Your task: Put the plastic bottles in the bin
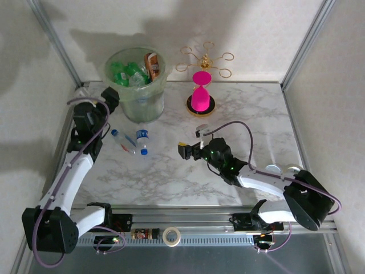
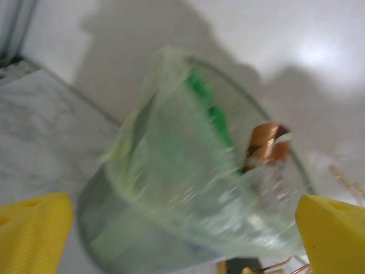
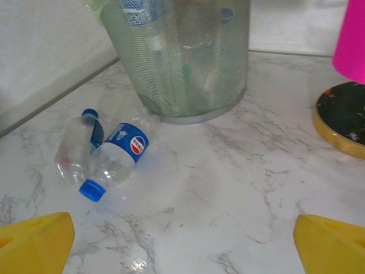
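Note:
The bin, a pale-green translucent bucket, stands at the back left and holds green bottles and a brown one. Two clear plastic bottles with blue caps lie on the table in front of it. My left gripper is open beside the bin's left wall. In the blurred left wrist view the bin lies ahead of the gripper, nothing between its yellow fingers. My right gripper is open mid-table, facing the two bottles and the bin.
A pink hourglass-shaped object on a black and gold base stands right of the bin, with a gold wire stand behind it. A roll of tape lies on the front rail. Frame posts run along the table's left and right edges.

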### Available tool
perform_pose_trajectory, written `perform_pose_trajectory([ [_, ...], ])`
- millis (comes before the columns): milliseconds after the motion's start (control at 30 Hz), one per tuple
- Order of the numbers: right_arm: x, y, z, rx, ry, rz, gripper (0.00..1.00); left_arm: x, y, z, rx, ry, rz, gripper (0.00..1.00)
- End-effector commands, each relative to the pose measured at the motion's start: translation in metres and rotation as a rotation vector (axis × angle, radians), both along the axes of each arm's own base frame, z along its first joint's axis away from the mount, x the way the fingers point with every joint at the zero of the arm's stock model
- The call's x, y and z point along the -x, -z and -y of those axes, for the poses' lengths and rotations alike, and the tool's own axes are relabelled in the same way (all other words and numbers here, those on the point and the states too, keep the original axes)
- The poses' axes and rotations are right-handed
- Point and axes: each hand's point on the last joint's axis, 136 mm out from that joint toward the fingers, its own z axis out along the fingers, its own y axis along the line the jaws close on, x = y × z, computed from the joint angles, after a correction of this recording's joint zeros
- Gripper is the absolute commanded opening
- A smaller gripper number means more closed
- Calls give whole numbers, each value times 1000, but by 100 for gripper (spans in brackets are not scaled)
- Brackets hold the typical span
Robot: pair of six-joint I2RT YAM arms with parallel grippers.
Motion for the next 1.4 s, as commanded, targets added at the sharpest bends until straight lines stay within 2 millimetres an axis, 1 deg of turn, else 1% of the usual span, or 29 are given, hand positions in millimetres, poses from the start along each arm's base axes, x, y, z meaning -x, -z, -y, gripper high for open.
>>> perform_pose_trajectory([
  [0,-7,-18,-14,-53,-29,21,99,17,27,-10,-7,-55,-57,100],
  [100,-8,-14,-20,-57,-41,2,99,28,70,-9,7,-51,-137,100],
  [167,-9,-13,-23,-60,-45,-5,99,32,94,-7,18,-42,-182,100],
  [300,-12,-12,-28,-58,-54,-19,99,33,138,-3,35,-23,-280,100],
  [367,-12,-13,-29,-64,-56,-23,99,32,156,1,56,-8,-315,100],
  [500,-13,-11,-29,-76,-48,-33,99,27,183,10,92,12,-369,100],
  [600,-13,-9,-29,-81,-43,-41,99,22,198,19,95,32,-407,100],
  [767,-12,-9,-28,-84,-44,-43,99,20,217,25,47,27,-484,100],
  [967,-10,-8,-25,-92,-37,-40,99,19,231,24,-24,-11,-557,100],
  [1233,-8,-7,-20,-85,-26,-35,99,15,252,27,-31,-13,-614,100],
  [1367,-8,-5,-17,-79,-17,-34,99,13,259,27,-30,-18,-623,98],
])
